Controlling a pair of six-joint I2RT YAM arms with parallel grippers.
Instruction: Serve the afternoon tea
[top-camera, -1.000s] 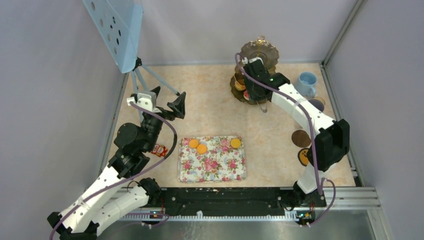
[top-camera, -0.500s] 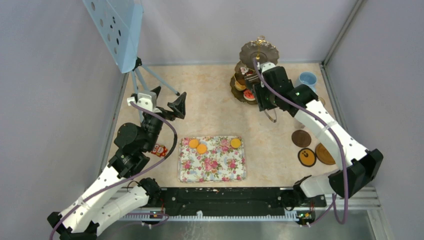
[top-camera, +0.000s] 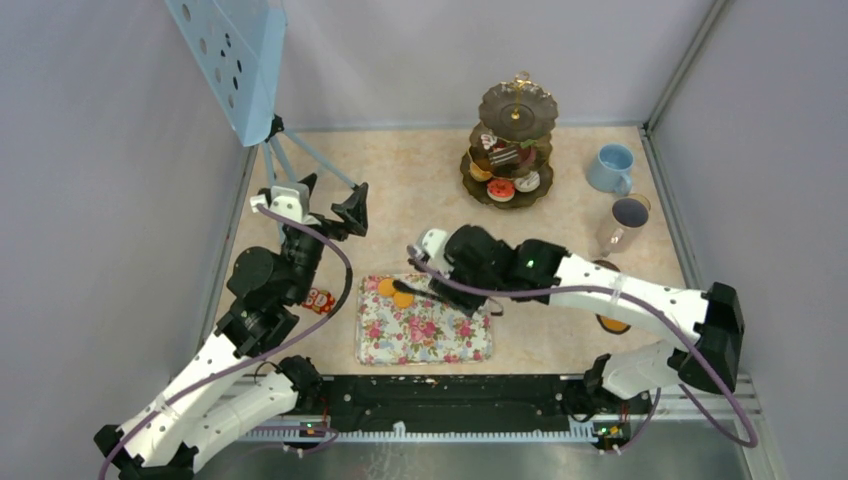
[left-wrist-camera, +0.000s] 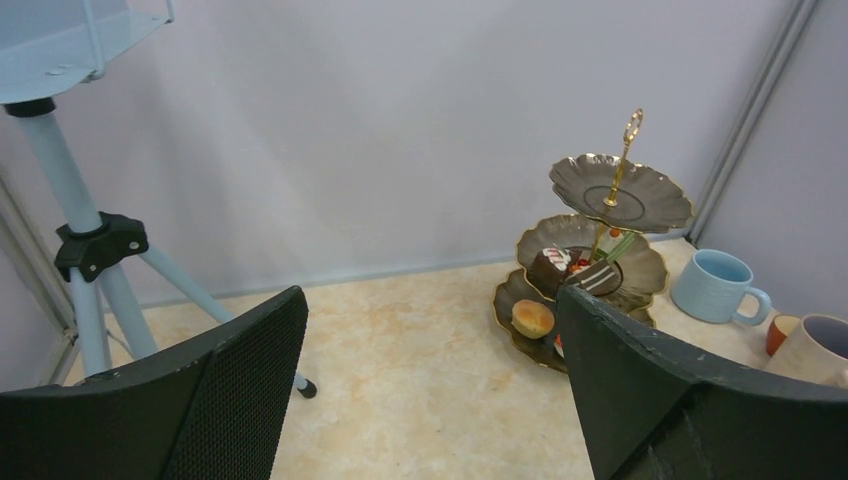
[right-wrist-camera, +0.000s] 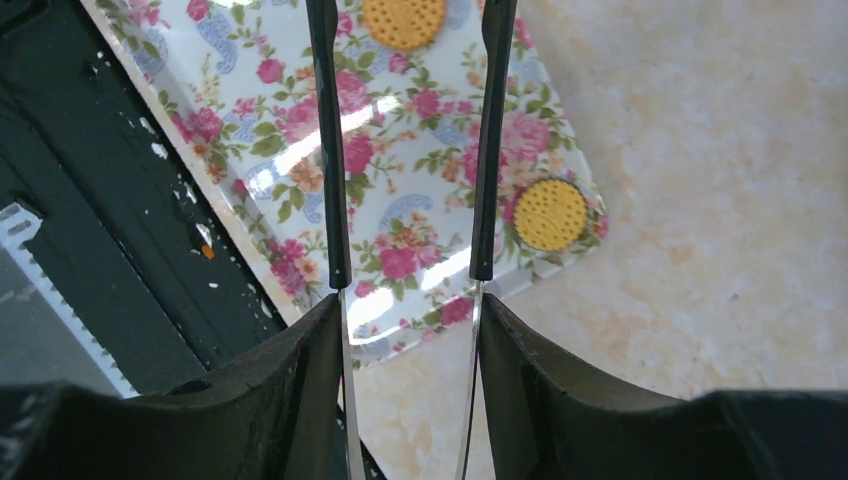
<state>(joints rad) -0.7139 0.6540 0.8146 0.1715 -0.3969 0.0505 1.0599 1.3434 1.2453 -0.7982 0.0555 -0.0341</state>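
The dark three-tier stand stands at the back with cake slices and donuts on its lower tiers. Orange rounds lie on the floral tray. My right gripper is shut on the black tongs. Their two arms stand apart and reach out over the tray with nothing between them. The left gripper hangs open and empty at the left, facing the stand. A light-blue cup, a pale-grey cup and a small orange-brown cup stand at the right.
A blue tripod with a perforated panel stands at the back left. A small red-and-white item lies left of the tray. A dark coaster shows under the right arm. Grey walls enclose the table.
The right arm has swung from the stand at the back down and left to the floral tray, carrying the tongs. The left arm has stayed put.
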